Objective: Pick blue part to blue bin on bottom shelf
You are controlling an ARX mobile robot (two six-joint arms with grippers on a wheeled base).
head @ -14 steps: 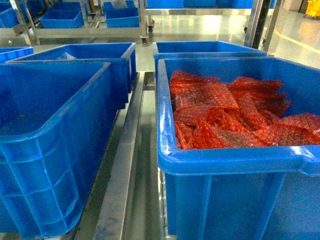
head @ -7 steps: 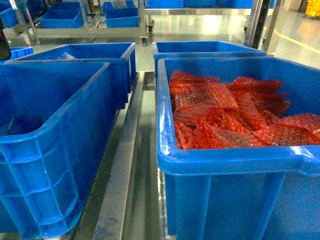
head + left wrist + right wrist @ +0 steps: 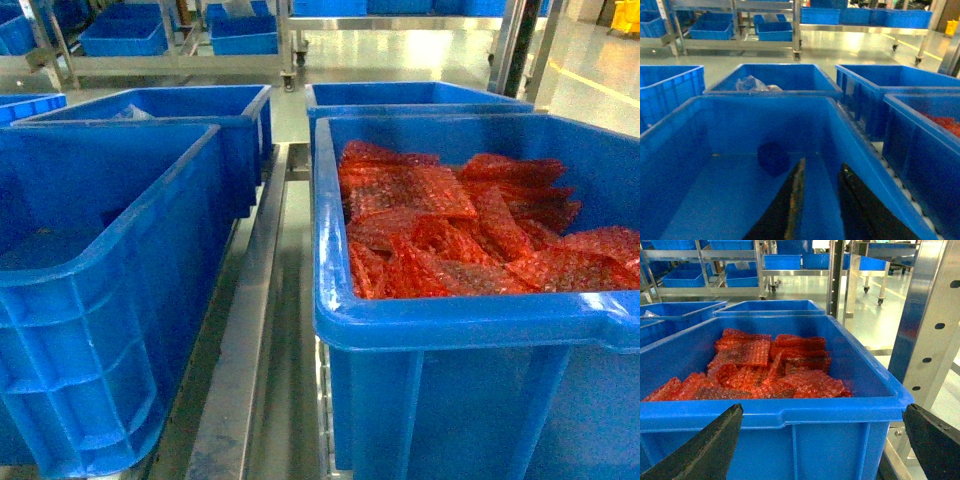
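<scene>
My left gripper (image 3: pixel 822 164) is closing inside the large empty-looking blue bin (image 3: pixel 670 130), with nothing between its black fingers (image 3: pixel 792 200). A dark blue roundish blob (image 3: pixel 772 159), apparently the blue part, lies on the bin floor just ahead and left of the left fingertip, apart from it. In the head view this bin (image 3: pixel 150 230) stands on the left, and neither gripper shows there. My right gripper (image 3: pixel 822 410) is wide open before the front wall of the right-hand bin (image 3: pixel 840 440), holding nothing. The bins stand on the bottom shelf, whose steel runner (image 3: pixel 245 330) passes between them.
The right bin (image 3: pixel 330 300) is filled with red bubble-wrap bags (image 3: pixel 450 230). Two more blue bins (image 3: pixel 200 105) stand behind, one holding a clear bag (image 3: pixel 752 84). A perforated steel post (image 3: pixel 935 340) rises at the right. Racks with blue bins (image 3: pixel 125 35) stand across the floor.
A dark arm part at the head view's left edge half a second ago is gone. The shadow on the left bin's inner wall has gone too. The bins have not moved.
</scene>
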